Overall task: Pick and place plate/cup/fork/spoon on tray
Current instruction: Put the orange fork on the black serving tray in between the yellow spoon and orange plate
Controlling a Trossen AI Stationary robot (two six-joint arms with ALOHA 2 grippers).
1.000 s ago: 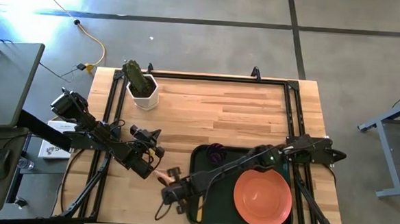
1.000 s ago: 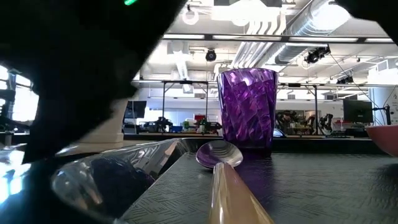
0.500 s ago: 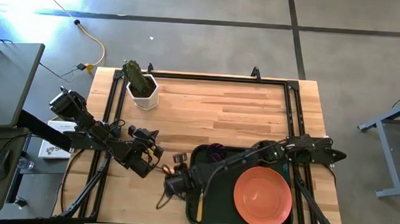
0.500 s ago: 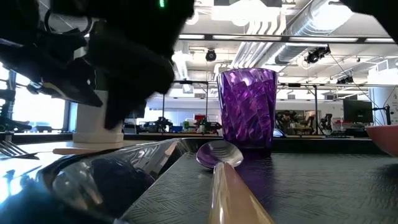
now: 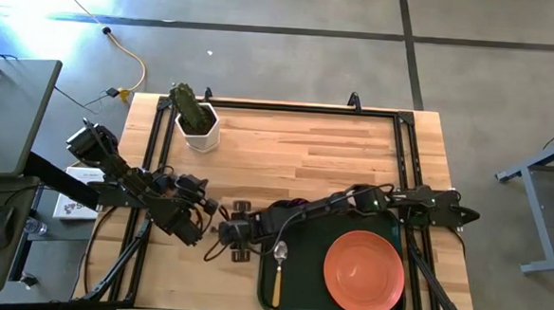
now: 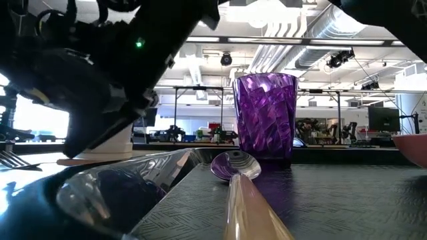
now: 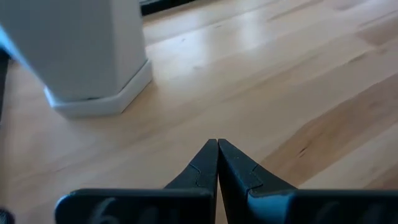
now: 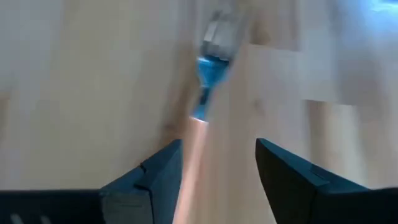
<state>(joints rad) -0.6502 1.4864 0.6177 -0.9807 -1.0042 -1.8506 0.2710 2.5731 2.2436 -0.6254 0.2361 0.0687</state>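
Wood table (image 5: 334,149) w/ green tray (image 5: 392,226); left gripper (image 7: 217,147) pinched closed, right gripper (image 8: 217,155) part open.

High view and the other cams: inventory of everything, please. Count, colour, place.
tray: 1, dark green, near right part of the table
plate: 1, orange-salmon, on the tray's right side
spoon: 1, silver bowl and orange handle, on the tray's left side
cup: 1, purple, upright at the tray's far left corner, partly under the right arm
fork: 1, silver tines and orange handle, on the table left of the tray
plant pot: 1, white with a green plant, far left of the table
table: 1, light wood
left pincer: shut, empty, over the table left of the fork
right pincer: open, straddling the fork's handle
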